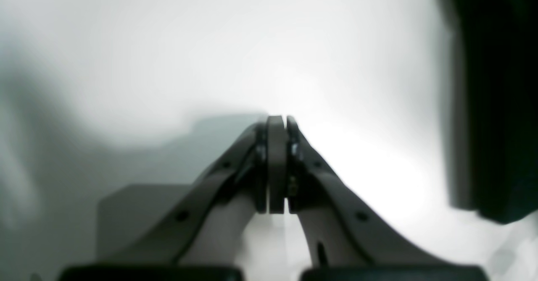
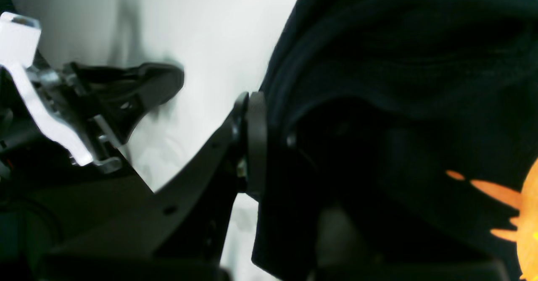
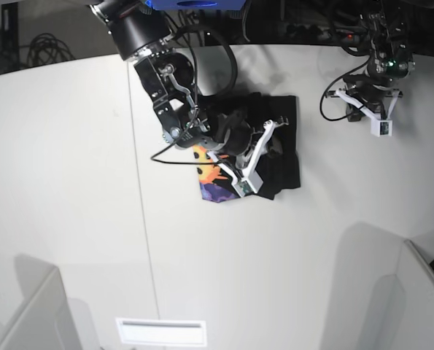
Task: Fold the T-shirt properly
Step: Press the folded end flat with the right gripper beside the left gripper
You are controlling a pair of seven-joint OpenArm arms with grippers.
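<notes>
Folding: the right gripper (image 2: 273, 146) is clenched on a bunched edge of the T-shirt (image 3: 275, 138), which lies mid-table with its orange print showing.
Left gripper (image 1: 277, 163): clamped shut, holding nothing, well apart over bare table (image 3: 71, 182).
Advice: carry the edge low, lay it flat, release only once it is square.

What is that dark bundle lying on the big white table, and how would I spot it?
On the white table, look toward the far middle, under the right gripper. There lies the T-shirt, a black cloth bundle pinched by that gripper. An orange and purple print at its near-left corner marks it.
</notes>
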